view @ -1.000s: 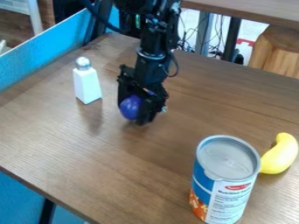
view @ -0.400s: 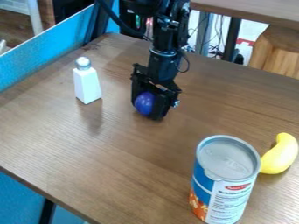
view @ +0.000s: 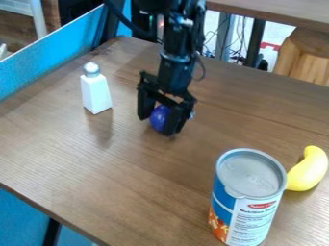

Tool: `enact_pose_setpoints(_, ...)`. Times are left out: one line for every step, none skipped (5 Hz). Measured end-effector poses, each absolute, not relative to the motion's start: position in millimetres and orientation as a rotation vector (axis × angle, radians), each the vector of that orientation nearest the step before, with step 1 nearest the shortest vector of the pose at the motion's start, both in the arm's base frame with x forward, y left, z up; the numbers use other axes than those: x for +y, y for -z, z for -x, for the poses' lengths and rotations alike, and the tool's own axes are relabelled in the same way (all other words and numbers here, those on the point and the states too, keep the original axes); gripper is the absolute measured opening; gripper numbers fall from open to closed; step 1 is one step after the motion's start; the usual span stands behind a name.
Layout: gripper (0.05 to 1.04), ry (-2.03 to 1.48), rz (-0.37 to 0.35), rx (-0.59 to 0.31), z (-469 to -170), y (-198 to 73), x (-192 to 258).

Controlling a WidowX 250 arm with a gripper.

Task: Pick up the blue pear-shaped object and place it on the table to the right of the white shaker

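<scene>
1. My tool [view: 158, 126] hangs from the arm [view: 175, 67] over the far half of the worktop [view: 96, 168], pointing down, with its two fingers spread well apart, one on each side of the blue-purple toy [view: 158, 118].
2. The blue-purple toy sits low in that gap, partly hidden by the finger on the right of my screen. I see no firm pinch, and I can't tell from here whether either finger touches it, or whether it rests fully on the wood.
3. To work well around something this rounded, I'd keep the fingers evenly placed about its middle. A push from one side only would likely set it rolling.
4. If I squeeze, I'd do it slowly, both sides meeting the toy together at its widest part; too high a bite could squirt it downward.
5. If I back off, I'd first check that the toy has support under it and that both fingers are clear, then go straight up, since a sideways drag could carry it along.
6. I'd keep any swing small toward the shaker [view: 96, 93]: it stands upright, tall and narrow, to the left on my screen, and a knock could tip it.
7. The can [view: 250, 192] stands upright near the camera, well apart from the tool, with the curved yellow toy [view: 307, 170] just beside it.
</scene>
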State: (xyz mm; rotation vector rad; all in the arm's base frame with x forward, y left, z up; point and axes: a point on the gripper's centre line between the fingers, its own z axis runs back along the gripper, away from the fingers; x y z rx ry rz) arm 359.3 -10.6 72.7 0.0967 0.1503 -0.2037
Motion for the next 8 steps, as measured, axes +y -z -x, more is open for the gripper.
enact_pose_setpoints(1.005, 0.194, -0.1, 0.101, -358.6, -96.2, -10.2)
enact_pose_setpoints(1.004, 0.191, -0.14, 0.094, -353.1, -111.6, -17.2)
enact_pose_setpoints(1.004, 0.269, -0.144, 0.036, -344.2, -138.3, -56.8)
enact_pose_setpoints(1.004, 0.384, -0.106, -0.034, -338.0, -164.6, -107.1)
enact_pose_setpoints(1.004, 0.462, -0.073, -0.044, -321.6, -182.2, -154.2)
enact_pose_setpoints(1.004, 0.415, -0.041, -0.038, -301.8, -194.2, -203.8)
enact_pose_setpoints(1.004, 0.412, -0.062, 0.005, -280.3, -191.3, -222.9)
enact_pose_setpoints(1.004, 0.401, -0.083, 0.048, -263.0, -185.6, -240.0)
